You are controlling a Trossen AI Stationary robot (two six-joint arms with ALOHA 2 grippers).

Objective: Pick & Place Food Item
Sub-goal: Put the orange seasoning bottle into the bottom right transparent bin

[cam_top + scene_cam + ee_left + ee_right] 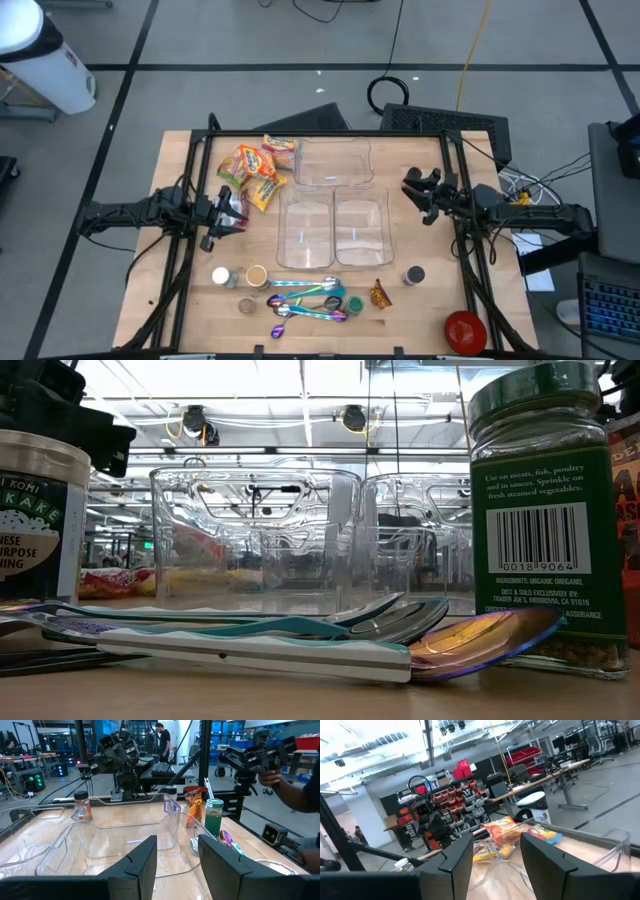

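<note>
- Snack bags [256, 170] lie in a loose heap at the far left of the table [420, 310], yellow and orange packets just beside the back clear tub [333, 160]; the right wrist view shows them too [505, 832].
- Two more clear tubs, the left one [305, 230] and the right one [360, 232], sit side by side in the middle of the table, in front of the back tub, and look empty.
- The left gripper [222, 213] hangs over the table's left side, near the snack heap, with a dark red packet [232, 208] right at its tips. From above I can't quite tell whether the fingers pinch that packet or only hover over it.
- In its own wrist view the left fingers [142, 865] stand partly apart with nothing showing between them.
- The right gripper [418, 192] hangs over the right side of the table, beside the right tub, fingers [457, 857] partly apart and empty.
- Along the near edge lie coloured spoons [310, 298], small jars [222, 277], another small jar [415, 275], a little amber packet [380, 295] and a red bowl [465, 331] at the right corner.
- A green-lidded spice jar [545, 520] stands close to the low camera.
- A person's arm [292, 790] shows beyond the table.
</note>
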